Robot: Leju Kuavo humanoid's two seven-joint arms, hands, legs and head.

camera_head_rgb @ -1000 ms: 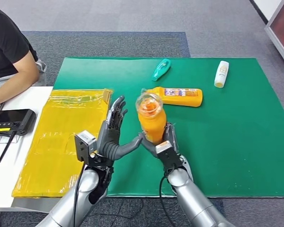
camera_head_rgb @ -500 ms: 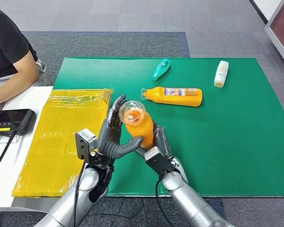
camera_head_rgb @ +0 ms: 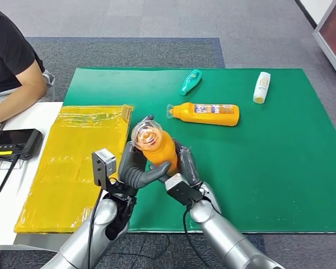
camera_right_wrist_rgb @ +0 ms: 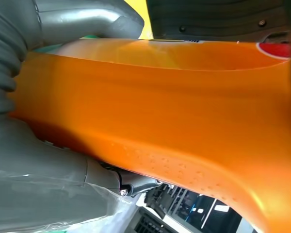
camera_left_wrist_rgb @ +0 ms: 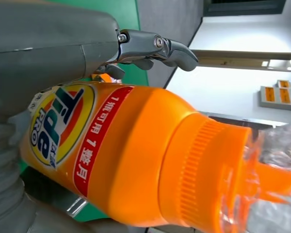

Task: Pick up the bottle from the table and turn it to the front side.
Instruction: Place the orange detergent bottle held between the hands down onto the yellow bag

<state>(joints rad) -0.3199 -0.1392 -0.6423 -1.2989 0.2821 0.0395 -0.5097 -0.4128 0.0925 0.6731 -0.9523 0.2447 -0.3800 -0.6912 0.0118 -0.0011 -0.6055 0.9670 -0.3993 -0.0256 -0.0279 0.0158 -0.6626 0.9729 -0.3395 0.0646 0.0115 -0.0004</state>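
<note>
Orange bottle held above the green bench, tilted, clear cap toward the camera. Right hand wrapped around its base; left hand clasping its side, label facing left wrist.

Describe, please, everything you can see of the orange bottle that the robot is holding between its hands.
The orange bottle is glossy plastic with a ribbed orange collar and a clear cap over an orange spout. Its round Tide label and a red strip of white print show in the left wrist view. It is lifted above the green mat, tilted with its cap toward the robot's left. The left hand and the right hand hold it from opposite sides.
</note>
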